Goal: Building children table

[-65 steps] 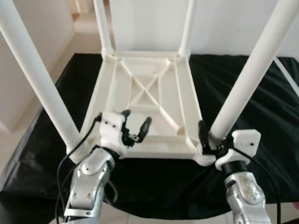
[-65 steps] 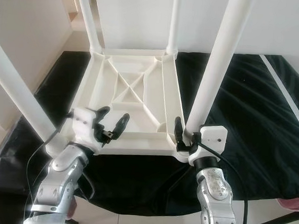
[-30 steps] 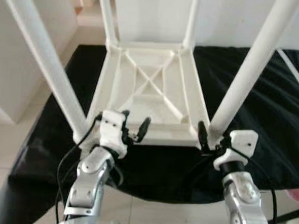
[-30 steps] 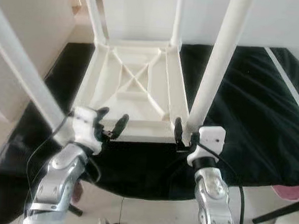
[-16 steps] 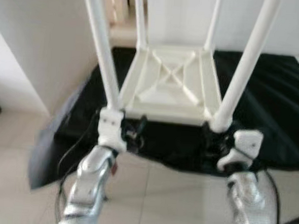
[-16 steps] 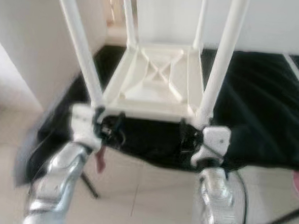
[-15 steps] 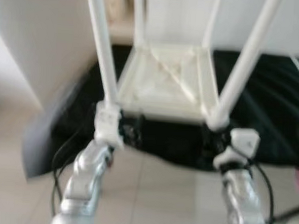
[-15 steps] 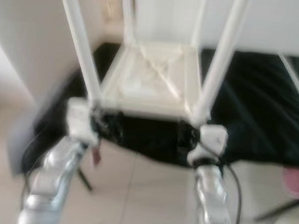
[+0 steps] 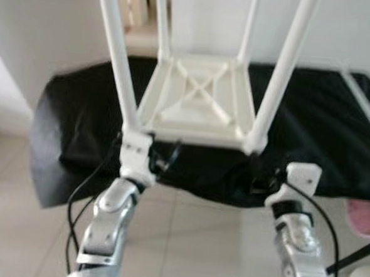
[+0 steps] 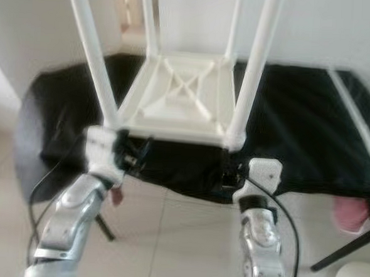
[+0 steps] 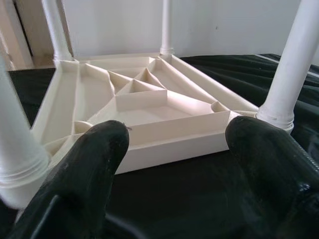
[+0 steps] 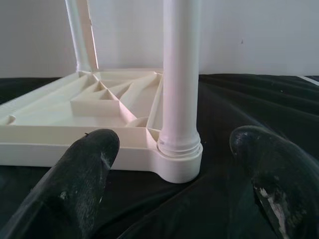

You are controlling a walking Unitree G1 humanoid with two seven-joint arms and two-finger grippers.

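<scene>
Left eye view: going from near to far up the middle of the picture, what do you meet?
Tiled floor → near edge of the black cloth → upturned white table top, its legs pointing up → white wall.

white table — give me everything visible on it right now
The white table looks like moulded plastic. It lies upside down on a black cloth, ribbed underside up with an X brace in the middle. Four round legs stand upright from socketed corners. The left gripper and right gripper are both open, facing its near edge and near-right leg, not touching it.
</scene>
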